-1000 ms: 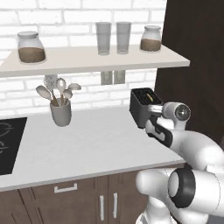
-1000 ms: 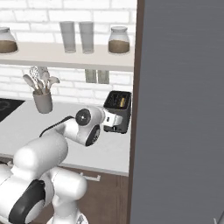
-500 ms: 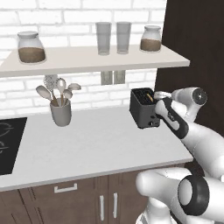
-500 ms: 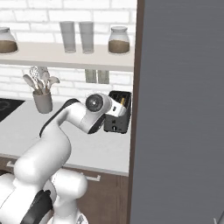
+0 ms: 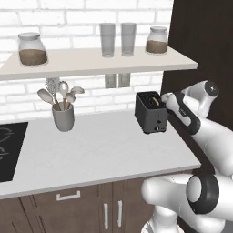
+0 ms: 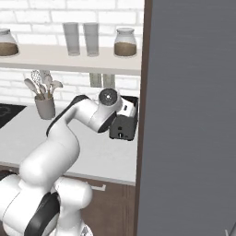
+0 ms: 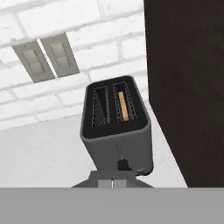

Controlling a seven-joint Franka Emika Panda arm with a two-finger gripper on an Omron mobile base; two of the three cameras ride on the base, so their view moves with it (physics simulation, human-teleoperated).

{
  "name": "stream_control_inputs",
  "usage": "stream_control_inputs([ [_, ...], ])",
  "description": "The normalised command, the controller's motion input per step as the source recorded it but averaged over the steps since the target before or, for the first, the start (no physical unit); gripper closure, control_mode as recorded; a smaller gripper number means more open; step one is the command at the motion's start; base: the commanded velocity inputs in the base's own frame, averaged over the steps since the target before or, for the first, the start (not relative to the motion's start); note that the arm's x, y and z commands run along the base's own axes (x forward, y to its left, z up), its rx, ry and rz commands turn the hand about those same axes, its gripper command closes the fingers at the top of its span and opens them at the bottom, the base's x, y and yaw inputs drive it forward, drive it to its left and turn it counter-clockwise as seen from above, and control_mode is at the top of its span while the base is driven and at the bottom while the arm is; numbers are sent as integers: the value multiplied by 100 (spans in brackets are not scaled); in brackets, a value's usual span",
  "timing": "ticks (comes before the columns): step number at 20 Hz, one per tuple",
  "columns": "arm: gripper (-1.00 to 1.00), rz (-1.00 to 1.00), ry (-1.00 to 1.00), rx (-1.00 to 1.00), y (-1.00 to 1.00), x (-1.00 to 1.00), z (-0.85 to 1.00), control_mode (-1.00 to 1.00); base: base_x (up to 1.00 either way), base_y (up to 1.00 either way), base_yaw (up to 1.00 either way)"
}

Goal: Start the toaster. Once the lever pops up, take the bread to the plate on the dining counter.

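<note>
The black toaster point(image 5: 151, 113) stands at the right end of the grey worktop, against the dark tall cabinet; it also shows as toaster point(image 6: 123, 123) and toaster point(image 7: 117, 127). A slice of bread point(image 7: 124, 106) sits down in its right slot. A small dark lever point(image 7: 123, 165) is low on the toaster's near face. My gripper point(image 7: 112, 183) is shut with nothing in it, its tips above that lever. From the left base, the gripper point(image 5: 164, 98) is at the toaster's upper right edge. The plate and the dining counter are out of view.
A grey utensil cup point(image 5: 63, 116) stands left of the toaster. The shelf point(image 5: 100, 61) above carries jars and two glasses. The dark cabinet point(image 5: 200, 54) walls off the right side. A black hob point(image 5: 9, 150) lies at far left. Two wall outlets point(image 7: 46, 57) are behind the toaster.
My arm has swung up and to the right, carrying the hand from in front of the toaster to its right end. The gripper has stayed shut.
</note>
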Motion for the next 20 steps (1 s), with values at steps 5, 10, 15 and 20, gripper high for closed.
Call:
stream_control_inputs([
  [5,100,0,14,-12,16,16,0,-100,0,0,0],
  [10,100,0,1,-9,4,14,-1,-100,0,0,0],
  [15,100,0,0,-6,0,20,-3,-100,0,0,0],
  [20,100,0,0,0,0,32,0,-100,0,0,0],
])
